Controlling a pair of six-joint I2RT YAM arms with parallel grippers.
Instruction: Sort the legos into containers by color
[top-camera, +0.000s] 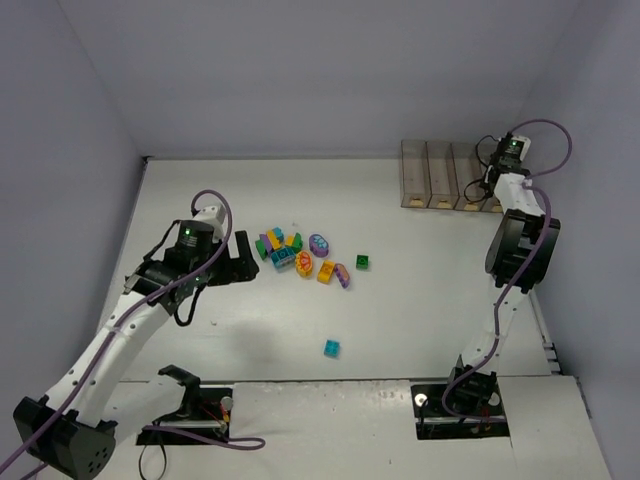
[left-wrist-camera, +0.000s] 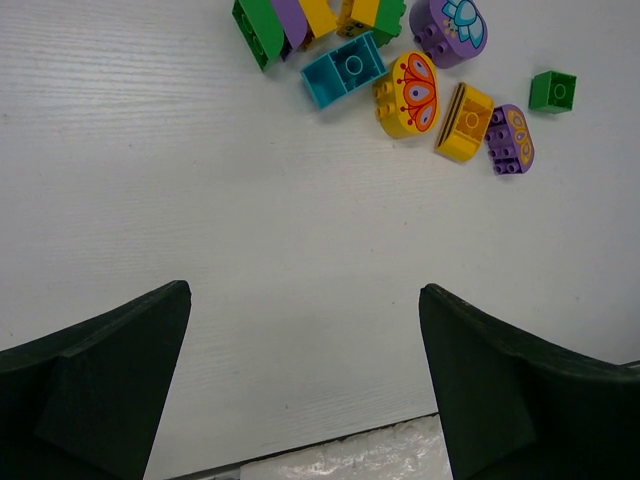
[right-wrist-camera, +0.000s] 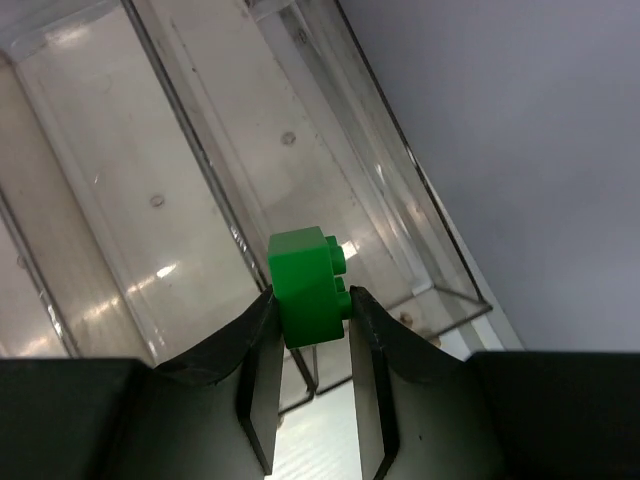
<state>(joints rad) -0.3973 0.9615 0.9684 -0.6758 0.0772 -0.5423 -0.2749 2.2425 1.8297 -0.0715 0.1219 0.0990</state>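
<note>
The right gripper (right-wrist-camera: 310, 300) is pinching one green brick (right-wrist-camera: 300, 268) between its two dark fingers (right-wrist-camera: 258, 380), with the jaws narrowed onto the brick's sides. It is holding the brick above the clear bins (top-camera: 438, 176), close to a dividing wall, and I cannot tell which compartment is lying beneath it. The top view is showing four joined compartments in a row at the far right of the white table (top-camera: 430, 310), with the right arm reaching over the rightmost end and partly covering it.

The left gripper (left-wrist-camera: 305, 295) is hovering over bare tabletop with its jaws spread wide and gripping nothing.

Beyond it the loose legos (top-camera: 300, 255) are lying clustered near the table's middle. The left wrist view is letting these be counted:
- one teal block (left-wrist-camera: 345, 68)
- one rounded yellow piece with a butterfly print (left-wrist-camera: 408, 95), just beside the teal block
- one yellow block (left-wrist-camera: 465, 122)
- two rounded purple pieces, the larger purple piece (left-wrist-camera: 450, 25) and the smaller purple piece (left-wrist-camera: 510, 140)
- one small green cube (left-wrist-camera: 553, 90), sitting slightly apart on the right

A tight pile (left-wrist-camera: 290, 18) of green, purple and yellow pieces is running off the top edge of that view, so I cannot count it.

In the top view one lone teal brick (top-camera: 331, 347) is lying by itself, well apart from the cluster and nearer the arm bases.
</note>
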